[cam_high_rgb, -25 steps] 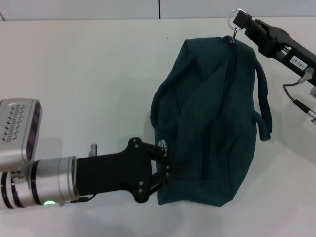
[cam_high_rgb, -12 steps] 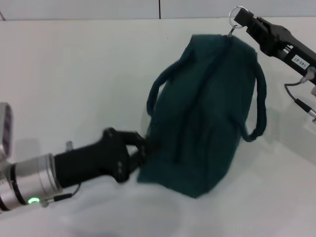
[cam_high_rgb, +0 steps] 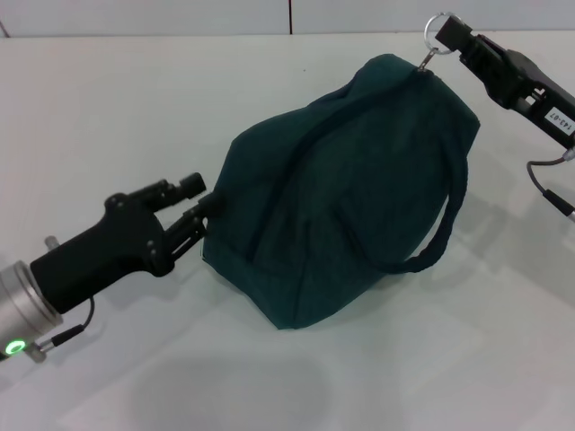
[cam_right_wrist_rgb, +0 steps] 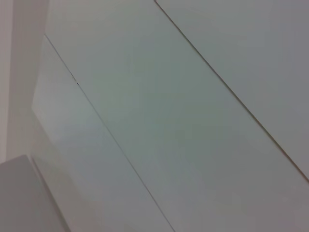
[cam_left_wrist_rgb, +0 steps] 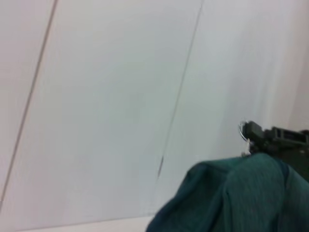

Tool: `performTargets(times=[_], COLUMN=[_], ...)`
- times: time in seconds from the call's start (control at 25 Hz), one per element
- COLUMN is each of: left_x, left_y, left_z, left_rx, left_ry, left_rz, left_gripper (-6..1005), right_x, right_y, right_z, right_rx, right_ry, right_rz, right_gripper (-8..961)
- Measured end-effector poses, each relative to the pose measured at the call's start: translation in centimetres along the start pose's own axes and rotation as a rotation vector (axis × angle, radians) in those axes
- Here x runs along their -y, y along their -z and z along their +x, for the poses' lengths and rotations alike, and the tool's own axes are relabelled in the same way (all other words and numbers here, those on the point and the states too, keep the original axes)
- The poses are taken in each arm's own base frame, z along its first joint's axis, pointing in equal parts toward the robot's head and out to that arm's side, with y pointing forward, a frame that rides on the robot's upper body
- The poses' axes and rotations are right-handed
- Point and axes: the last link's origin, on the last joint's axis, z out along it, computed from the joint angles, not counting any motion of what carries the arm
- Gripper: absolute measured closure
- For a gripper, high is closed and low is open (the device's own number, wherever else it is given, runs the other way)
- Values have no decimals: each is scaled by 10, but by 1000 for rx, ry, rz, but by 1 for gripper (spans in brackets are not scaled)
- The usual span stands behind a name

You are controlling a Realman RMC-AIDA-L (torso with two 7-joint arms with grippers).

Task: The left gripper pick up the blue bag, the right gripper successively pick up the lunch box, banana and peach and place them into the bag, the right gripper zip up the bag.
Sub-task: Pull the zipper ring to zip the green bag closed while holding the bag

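— From the head view, where's the bag [cam_high_rgb: 341,189]?

— On the bench [cam_high_rgb: 135,108]: soft, sagging. My left hand [cam_high_rgb: 199,207] stands open beside it; my right hand [cam_high_rgb: 446,36] pinches the zip ring [cam_high_rgb: 437,22].

— Left wrist view?

— Limp bag [cam_left_wrist_rgb: 231,198]; I'd grip a handle.

— Right wrist?

— Nothing.

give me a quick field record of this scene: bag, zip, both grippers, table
bag: blue bag on its side on the white table, closed
zip pull: ring at the bag's far end
right gripper: shut on the ring
left gripper: at the bag's near-left end, fingers apart, no grip visible
handle: one loop hangs on the robot's right side
food items: none visible
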Motion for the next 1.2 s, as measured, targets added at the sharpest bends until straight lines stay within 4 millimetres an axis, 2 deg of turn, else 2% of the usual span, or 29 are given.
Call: performTargets(times=[0.08, 0.12, 0.28, 0.48, 0.6, 0.64, 0.76, 0.88, 0.96, 1.04, 1.12, 1.2], left_x=[1, 3, 13, 28, 30, 28, 13, -19, -43, -56, -67, -69], left_y=[0, 0, -5, -26, -52, -61, -93, -123, -139, -148, -156, -160], left_z=[2, 10, 34, 83, 125, 136, 168, 190, 198, 200, 200, 198], left_rx=[-9, -44, -45, 54, 194, 242, 408, 565, 648, 689, 709, 719], left_ry=[-1, -16, -39, -82, -89, -94, -105, -160, -229, -260, -281, -285], left_rz=[4, 5, -37, -128, -189, -201, -218, -235, -213, -176, -144, -123], left_gripper=[852, 845, 624, 448, 193, 178, 135, 107, 109, 111, 114, 116], right_x=[0, 1, 2, 3, 4, 5, 6, 6, 6, 6, 6, 6], right_y=[0, 0, 0, 0, 0, -1, -1, -2, -2, -3, -3, -3], right_z=[0, 0, 1, 1, 1, 1, 2, 1, 1, 1, 1, 1], right_rx=[-1, -2, -5, -8, -10, -11, -14, -14, -14, -14, -14, -14], right_ry=[-2, -2, -3, -4, -3, -3, 2, 3, 5, 5, 4, 2], right_rz=[3, 5, 13, 21, 29, 31, 37, 37, 37, 37, 36, 35], right_gripper=[943, 943, 943, 943, 943, 943, 943, 943, 943, 943, 944, 944])
